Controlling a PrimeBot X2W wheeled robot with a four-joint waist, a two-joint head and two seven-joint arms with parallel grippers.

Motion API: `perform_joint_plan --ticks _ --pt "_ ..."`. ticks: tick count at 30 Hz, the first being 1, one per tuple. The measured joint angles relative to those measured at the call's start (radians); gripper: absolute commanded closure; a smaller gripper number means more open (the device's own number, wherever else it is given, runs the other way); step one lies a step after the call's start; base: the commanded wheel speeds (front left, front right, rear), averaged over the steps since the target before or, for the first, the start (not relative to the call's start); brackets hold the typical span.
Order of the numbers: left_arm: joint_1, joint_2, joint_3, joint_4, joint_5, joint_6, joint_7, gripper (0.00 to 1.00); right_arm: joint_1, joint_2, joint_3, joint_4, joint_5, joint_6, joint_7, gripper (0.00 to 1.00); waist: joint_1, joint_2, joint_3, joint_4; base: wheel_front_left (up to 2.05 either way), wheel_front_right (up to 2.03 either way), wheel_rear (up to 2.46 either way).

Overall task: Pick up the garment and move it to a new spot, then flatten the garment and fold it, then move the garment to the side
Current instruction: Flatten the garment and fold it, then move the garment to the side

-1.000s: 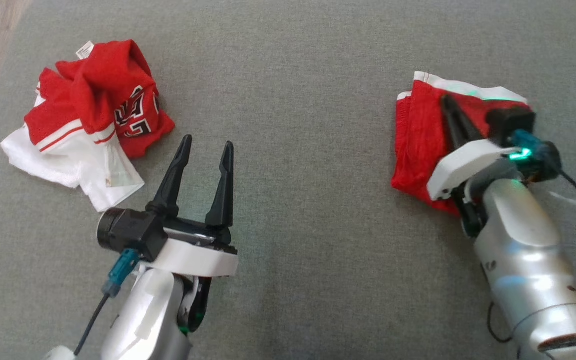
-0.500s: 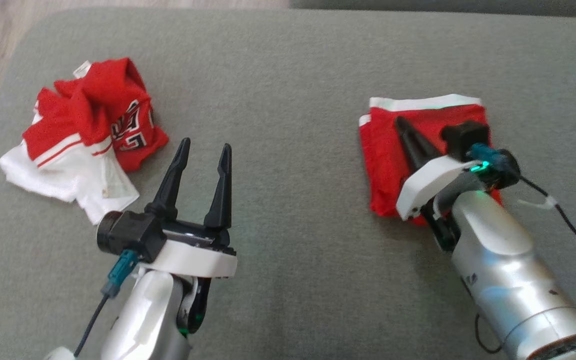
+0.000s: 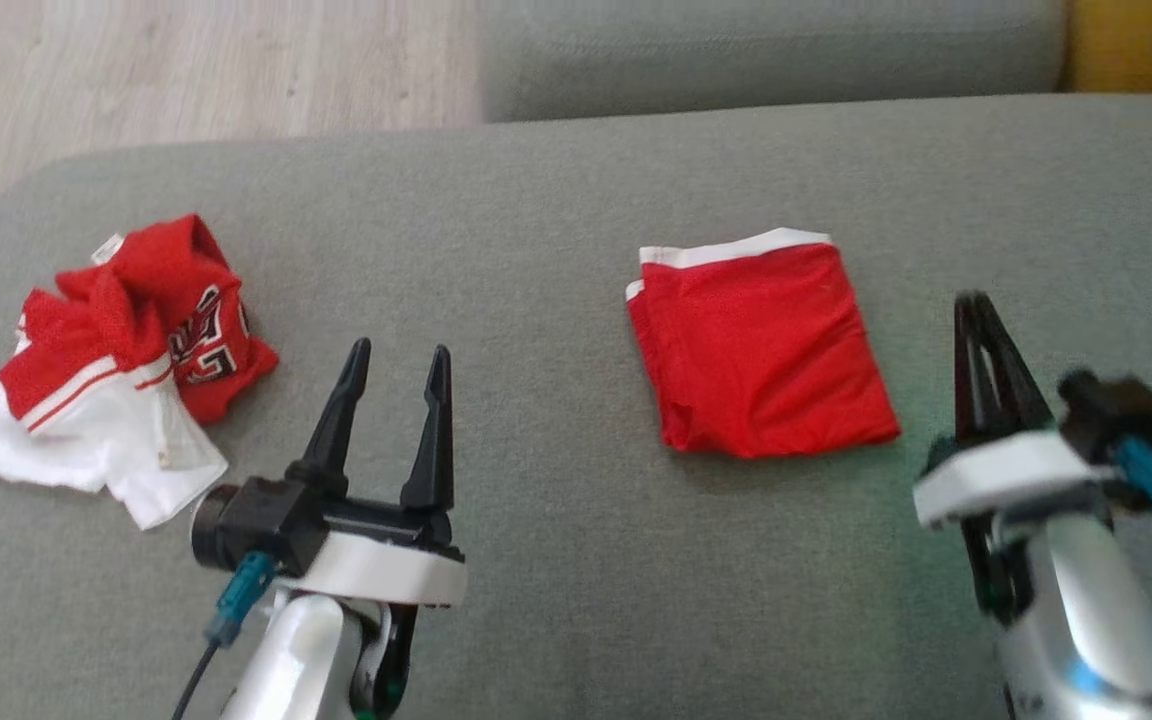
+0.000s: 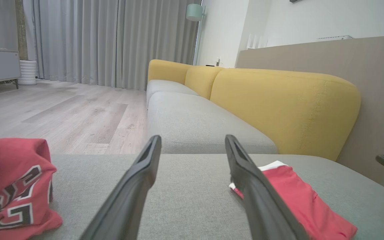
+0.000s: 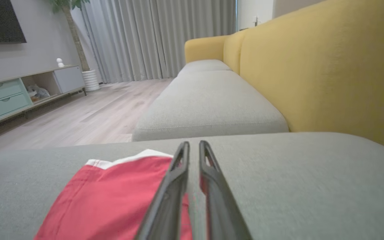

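just right of the folded garment (image 3: 761, 345), your right gripper (image 3: 973, 300) sits clenched and empty; left of it, your left gripper (image 3: 400, 349) gapes wide.

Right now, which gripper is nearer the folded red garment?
Right. The right gripper sits just off the right edge of the folded red garment; the left gripper is farther away on its left side.
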Motion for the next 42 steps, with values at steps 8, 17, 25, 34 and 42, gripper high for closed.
perform_joint_plan --ticks 8,17,25,34,42 --pt "0.058 0.000 -0.001 0.001 -0.001 0.000 0.000 0.00 0.160 0.008 0.008 -0.086 0.020 0.000 0.000 0.00 0.0000 0.0000 -0.049 -0.028 0.00 0.00 0.00" --pt "0.082 0.001 -0.004 0.001 -0.012 0.004 0.000 0.00 0.189 0.010 0.012 -0.116 0.027 0.000 0.000 0.00 0.0002 0.0000 -0.061 -0.033 0.00 0.00 0.00" --pt "0.072 0.001 -0.009 -0.007 -0.010 0.003 0.000 0.00 0.149 0.011 -0.007 -0.109 0.005 0.000 0.005 0.00 0.0002 0.0000 -0.007 -0.016 0.00 0.00 0.00" --pt "-0.015 0.000 -0.017 -0.007 -0.006 -0.011 0.000 0.00 -0.046 0.010 -0.039 0.077 0.011 0.000 0.118 0.00 0.0005 0.0000 0.098 0.028 0.00 0.00 0.00" --pt "-0.055 0.000 -0.035 -0.004 -0.007 -0.018 0.000 0.00 -0.209 0.008 -0.025 0.342 0.008 0.000 0.180 0.00 0.0005 0.0000 0.162 0.098 0.00 0.00 0.00"
